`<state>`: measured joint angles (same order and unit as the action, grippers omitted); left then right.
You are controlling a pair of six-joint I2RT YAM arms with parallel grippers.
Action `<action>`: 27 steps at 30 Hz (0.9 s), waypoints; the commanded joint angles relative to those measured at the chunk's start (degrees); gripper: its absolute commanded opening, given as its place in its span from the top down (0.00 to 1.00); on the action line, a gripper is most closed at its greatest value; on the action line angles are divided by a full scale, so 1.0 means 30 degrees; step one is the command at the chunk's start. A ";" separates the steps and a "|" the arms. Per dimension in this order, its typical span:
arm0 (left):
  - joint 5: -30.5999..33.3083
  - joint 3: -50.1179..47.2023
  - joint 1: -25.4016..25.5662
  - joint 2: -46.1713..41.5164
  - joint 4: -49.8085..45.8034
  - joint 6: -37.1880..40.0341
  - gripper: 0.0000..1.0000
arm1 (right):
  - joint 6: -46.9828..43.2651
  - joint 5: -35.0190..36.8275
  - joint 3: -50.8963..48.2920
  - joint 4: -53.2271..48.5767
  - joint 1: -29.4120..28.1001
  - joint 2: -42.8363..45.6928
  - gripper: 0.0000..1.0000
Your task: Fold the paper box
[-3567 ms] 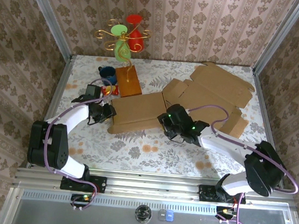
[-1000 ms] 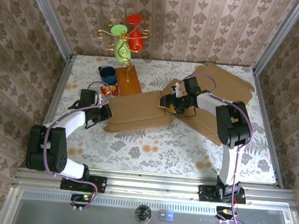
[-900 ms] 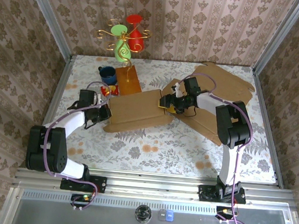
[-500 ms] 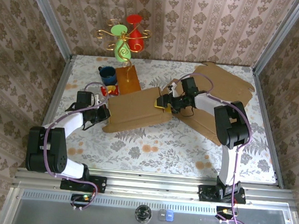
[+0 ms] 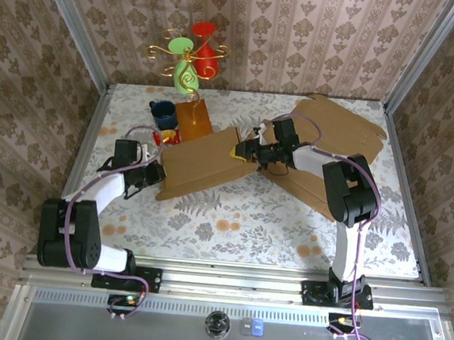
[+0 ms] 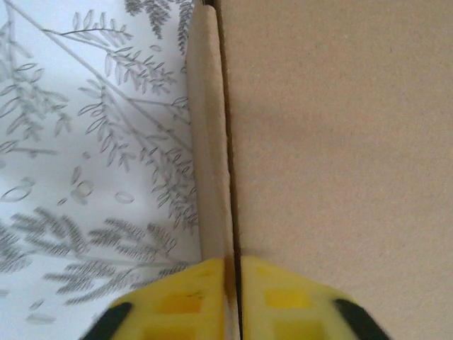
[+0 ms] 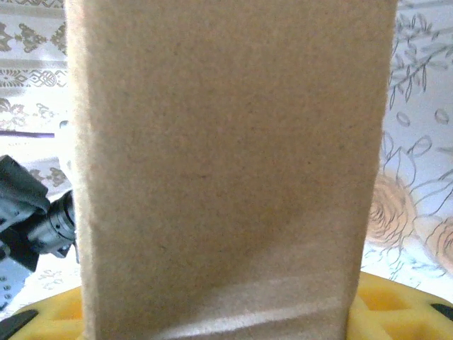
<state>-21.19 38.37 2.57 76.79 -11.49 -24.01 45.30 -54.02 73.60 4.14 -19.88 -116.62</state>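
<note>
Patterned wallpaper closes in a bench covered with a floral cloth. The paper box lies on it as an unfolded brown cardboard sheet. It spreads from the middle of the bench out to the far right corner, and the right arm crosses it and covers part of it. A wire stand with coloured cups and a blue cup sit at the far left. A small red and yellow thing beside them is half hidden behind the cardboard and too small to name.

One long panel of the paper box is lifted off the rest. Its long axis runs across the bench from near left to far right, with one end at each hand.

The left hand is at the panel's left end. In the left wrist view its yellow fingers are almost together, with a narrow cardboard flap pinched edge-on between them. The fingers are cut off at the bottom of that view.

The right hand meets the panel's right end. In the right wrist view the broad face of the cardboard stands straight across the camera, and yellow fingers peek out low on either side. The panel hides the gap between them, so I cannot tell whether this hand clamps the cardboard or is merely pressed against it.
</note>
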 commanded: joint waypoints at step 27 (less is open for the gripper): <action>-0.2146 0.8971 1.1614 -0.4668 -1.1427 2.1453 0.19 | 1.9249 -0.0357 -0.9200 -0.6037 0.1406 1.1506 0.61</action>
<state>-28.84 63.44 35.24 61.54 -36.99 29.67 96.44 -53.58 47.75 -10.20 -15.73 -84.16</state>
